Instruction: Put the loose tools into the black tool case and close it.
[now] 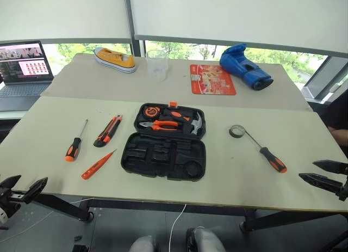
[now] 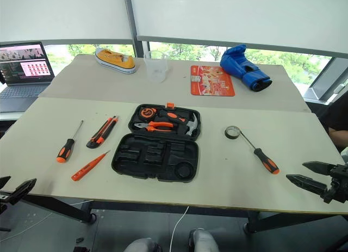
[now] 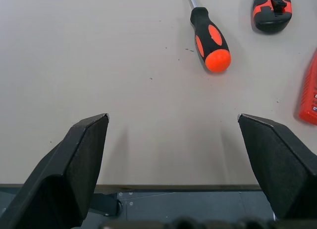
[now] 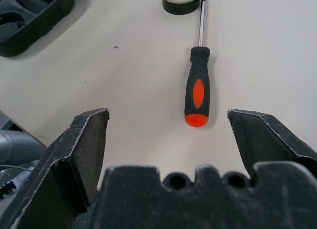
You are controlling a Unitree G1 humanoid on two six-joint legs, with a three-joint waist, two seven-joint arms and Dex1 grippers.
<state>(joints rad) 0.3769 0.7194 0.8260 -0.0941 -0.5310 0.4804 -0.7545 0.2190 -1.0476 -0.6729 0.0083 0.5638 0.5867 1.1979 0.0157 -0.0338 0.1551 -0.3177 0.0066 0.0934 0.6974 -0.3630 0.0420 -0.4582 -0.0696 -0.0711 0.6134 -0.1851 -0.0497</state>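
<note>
The black tool case lies open in the middle of the table, pliers and a hammer in its far half, empty recesses in the near half. To its left lie a screwdriver, the utility knife and the slim orange tester. To its right are the tape roll and a second screwdriver. My left gripper hangs open off the front left edge, short of the left screwdriver. At the front right, my right gripper is open, nothing in it, its fingers pointing at the right screwdriver.
A laptop stands at the far left, beside the tables. A second table behind carries a yellow shoe, a clear cup, a red card and a blue glove. Both grippers hover near the table's front edge.
</note>
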